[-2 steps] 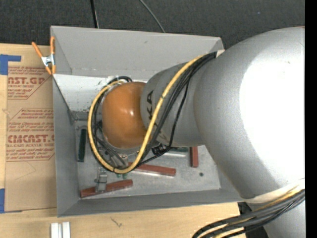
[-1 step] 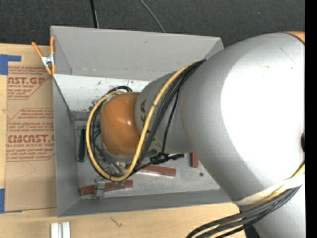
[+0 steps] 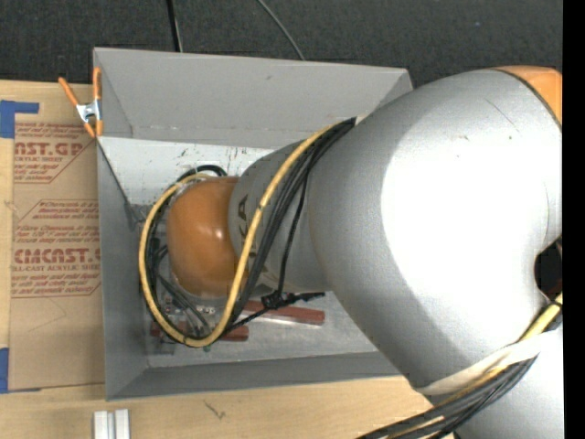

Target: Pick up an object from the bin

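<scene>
A long reddish-brown stick-like thing (image 3: 300, 316) lies flat on the bin floor near the front wall, poking out from under the arm towards the right. A shorter brown piece (image 3: 236, 334) lies just in front of it. A small dark reddish thing (image 3: 162, 333) sits in the front left corner. The arm's wrist hangs right above these, and what lies under it is hidden.
The big grey arm reaches in from the right and covers most of the bin. Its orange dome and loops of yellow and black cable sit over the bin's left half. Bare floor shows along the back wall and down the left side.
</scene>
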Controlling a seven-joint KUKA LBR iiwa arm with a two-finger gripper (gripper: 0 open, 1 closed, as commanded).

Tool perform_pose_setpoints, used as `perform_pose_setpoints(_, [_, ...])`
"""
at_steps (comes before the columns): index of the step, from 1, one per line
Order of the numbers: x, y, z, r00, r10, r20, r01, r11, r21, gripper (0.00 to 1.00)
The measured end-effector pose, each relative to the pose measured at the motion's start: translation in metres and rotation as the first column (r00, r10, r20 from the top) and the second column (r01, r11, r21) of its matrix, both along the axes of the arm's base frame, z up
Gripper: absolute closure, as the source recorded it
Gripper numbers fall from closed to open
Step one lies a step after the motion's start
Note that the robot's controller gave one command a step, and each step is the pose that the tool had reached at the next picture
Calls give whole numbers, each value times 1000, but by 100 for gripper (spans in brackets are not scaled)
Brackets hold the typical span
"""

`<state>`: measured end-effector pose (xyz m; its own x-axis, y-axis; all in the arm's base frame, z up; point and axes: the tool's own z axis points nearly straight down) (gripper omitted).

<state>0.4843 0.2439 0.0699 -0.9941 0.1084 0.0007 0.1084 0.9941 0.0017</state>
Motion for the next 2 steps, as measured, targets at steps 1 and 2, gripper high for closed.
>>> perform_pose_setpoints(1, [0,0,0,1000,0,0,0,1000,0,100])
perform_pose_setpoints(2, [15,-46,167,999,48,5,-48,999,-1,100])
